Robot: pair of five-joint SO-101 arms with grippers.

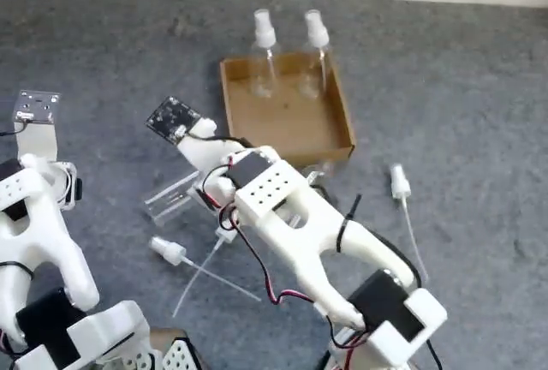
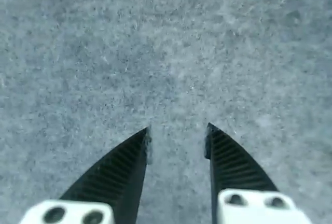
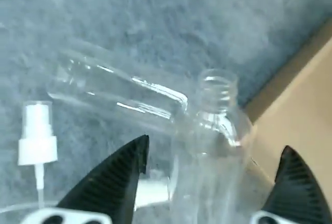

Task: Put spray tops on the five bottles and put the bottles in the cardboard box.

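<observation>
Right gripper [image 3: 213, 149] first: its jaws are spread wide, and an uncapped bottle [image 3: 215, 125] sits in the gap between them, open neck pointing away from the wrist. From my seat, neither finger looks pressed against it, so I read that gripper as apart, not clamped. This bottle is just beside the outer wall of the cardboard box [image 1: 342, 117], on the arms' side of it.

Near that same side of the box, a little farther out, a second clear bottle [image 1: 171, 192] lies flat on the grey carpet [image 2: 155, 37] with no top on it.

Inside the box, two capped bottles [image 1: 264, 53] stand upright side by side against its far wall, white spray tops on.

Three loose spray tops are out on the carpet. One spray top [image 1: 169, 250] lies well out from the box on the arms' side, and another spray top [image 1: 224, 236] is near it, their thin tubes crossing. The third spray top [image 1: 400, 183] lies near the box's opposite near corner, its tube trailing toward the arms.

My left gripper [image 2: 178, 130] is well apart from the box, jaws parted over bare carpet with nothing between them.
</observation>
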